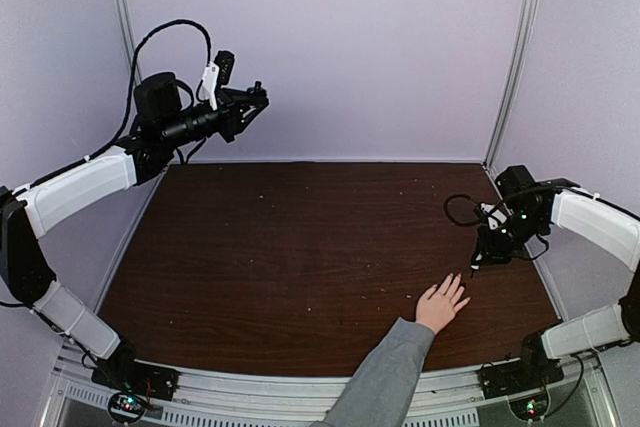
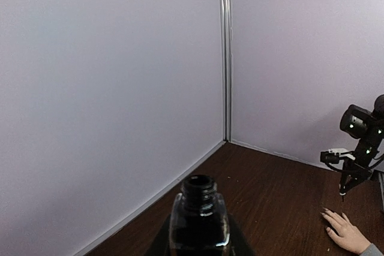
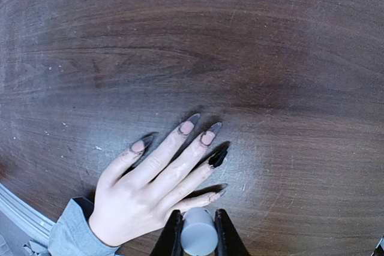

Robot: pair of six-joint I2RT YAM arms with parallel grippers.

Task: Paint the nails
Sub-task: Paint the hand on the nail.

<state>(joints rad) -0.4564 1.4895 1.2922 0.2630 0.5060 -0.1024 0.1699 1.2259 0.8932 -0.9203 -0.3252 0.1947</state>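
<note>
1. Fingers [image 3: 225, 238] of our right gripper [image 3: 198, 239] pinch a pale grey cap [image 3: 198, 231], just beside the hand [image 3: 144, 193].
2. We see the nails [image 3: 207, 138] on that hand, splayed flat on the table [image 3: 240, 40]; one is black.
3. Our left gripper [image 1: 256, 97], raised high, seems to clamp the open bottle [image 2: 199, 223].

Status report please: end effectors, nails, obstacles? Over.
Left end effector shut on open polish bottle, raised. Right end effector shut on brush cap, near hand. One nail black, other nails pale. No obstacle seen.

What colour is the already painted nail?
The painted nail is black; the other nails look bare pink. Best in right wrist view.
</note>
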